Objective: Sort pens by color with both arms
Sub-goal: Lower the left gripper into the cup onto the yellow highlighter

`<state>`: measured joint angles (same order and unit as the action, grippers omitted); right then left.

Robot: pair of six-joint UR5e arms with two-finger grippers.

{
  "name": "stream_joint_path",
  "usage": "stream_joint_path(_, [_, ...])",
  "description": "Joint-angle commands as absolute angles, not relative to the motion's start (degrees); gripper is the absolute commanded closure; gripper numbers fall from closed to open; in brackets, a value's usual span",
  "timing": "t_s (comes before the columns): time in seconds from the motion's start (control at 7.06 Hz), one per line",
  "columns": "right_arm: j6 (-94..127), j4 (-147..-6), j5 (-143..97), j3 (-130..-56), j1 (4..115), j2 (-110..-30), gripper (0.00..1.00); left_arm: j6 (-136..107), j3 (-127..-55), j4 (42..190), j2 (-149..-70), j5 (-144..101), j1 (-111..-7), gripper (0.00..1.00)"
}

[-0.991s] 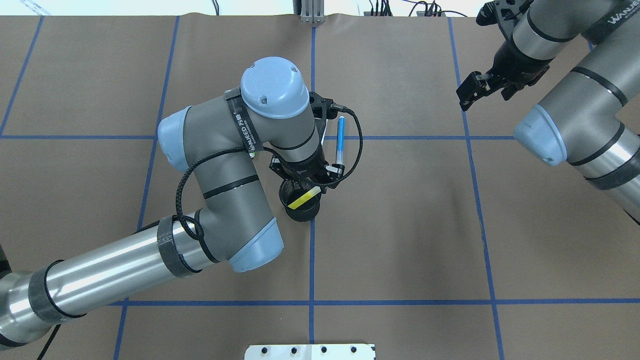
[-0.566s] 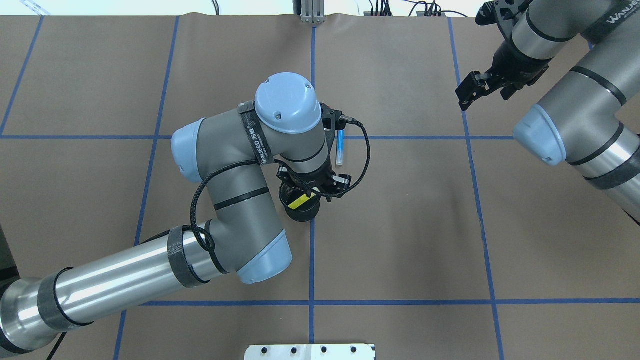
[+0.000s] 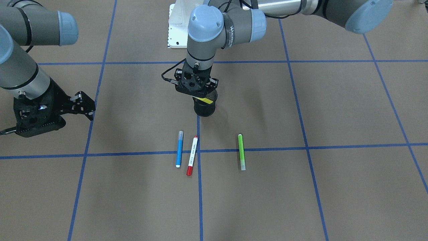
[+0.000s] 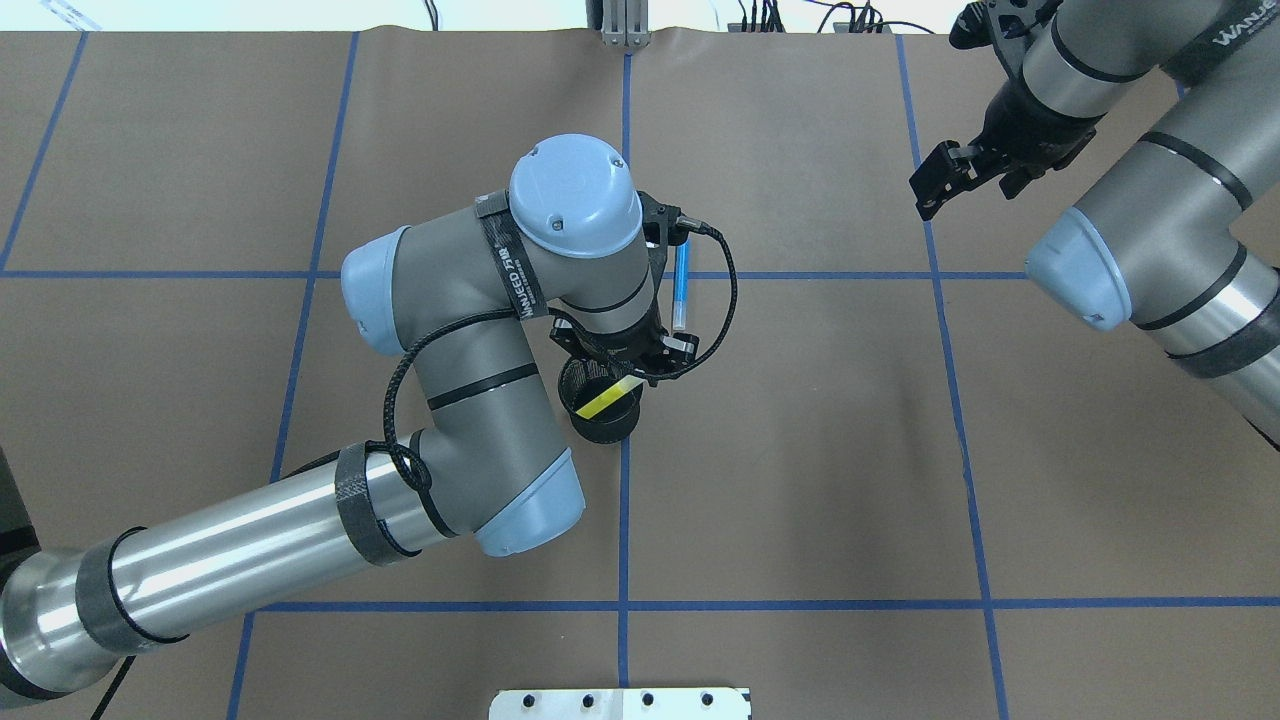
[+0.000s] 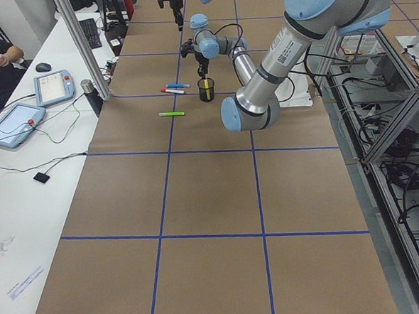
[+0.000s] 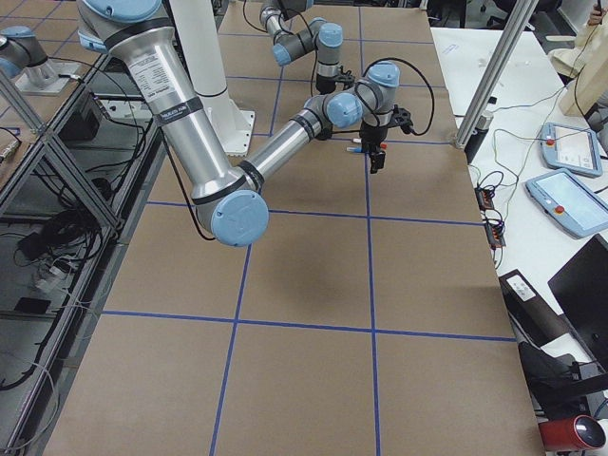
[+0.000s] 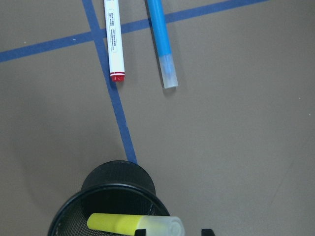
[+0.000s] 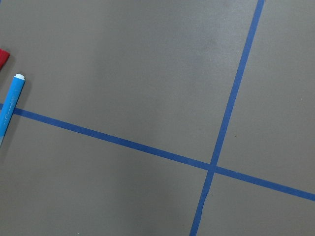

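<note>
A yellow highlighter [image 4: 603, 400] leans in the black mesh cup [image 4: 600, 428], its clear cap up. My left gripper [image 4: 630, 372] hovers right over the cup mouth, open; in the left wrist view its tips [image 7: 173, 232] stand either side of the highlighter's cap [image 7: 162, 226]. The blue pen [image 3: 179, 149], the red-capped white pen [image 3: 192, 155] and the green highlighter [image 3: 241, 151] lie on the paper beyond the cup. In the overhead view only the blue pen [image 4: 681, 290] shows past the arm. My right gripper [image 3: 86, 106] is open and empty, far to the right.
The table is covered in brown paper with blue tape grid lines [image 4: 624, 520]. The white pedestal base [image 4: 620, 703] sits at the near edge. A side table with tablets [image 5: 15, 126] and a seated operator is beyond the far edge.
My left arm shifted right over the cup, then eased back a little. The yellow highlighter stayed in the cup. The right gripper barely moved.
</note>
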<state>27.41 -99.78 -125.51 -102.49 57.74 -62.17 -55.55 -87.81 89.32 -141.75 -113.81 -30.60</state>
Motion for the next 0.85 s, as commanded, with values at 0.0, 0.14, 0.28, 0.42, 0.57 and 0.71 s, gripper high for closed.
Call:
stream_joint_path(0.0, [27.5,-99.8,-125.5,-102.6,57.7,-62.1,0.01,-55.5,-87.8,89.1,-141.6,-113.2,-31.4,0.52])
stream_joint_path(0.14, [27.5,-99.8,-125.6,-102.6,57.7,-62.1,0.01,-55.7,-87.9,89.1,-141.7,-112.1,-31.3,0.52])
stream_joint_path(0.28, [27.6,-99.8,-125.9,-102.6,57.7,-62.1,0.01,-55.7,-87.8,89.1,-141.8,-111.2,-31.3,0.52])
stream_joint_path(0.42, [27.6,-99.8,-125.9,-102.6,57.7,-62.2,0.01,-55.6,-87.9,89.2,-141.9,-111.2,-31.2,0.52])
stream_joint_path(0.57, [27.5,-99.8,-125.9,-102.5,57.7,-62.4,0.01,-55.6,-87.8,89.2,-141.9,-111.2,-31.1,0.52])
stream_joint_path(0.71, [27.5,-99.7,-125.9,-102.5,57.7,-62.4,0.01,-55.7,-87.7,89.2,-142.3,-111.2,-30.9,0.52])
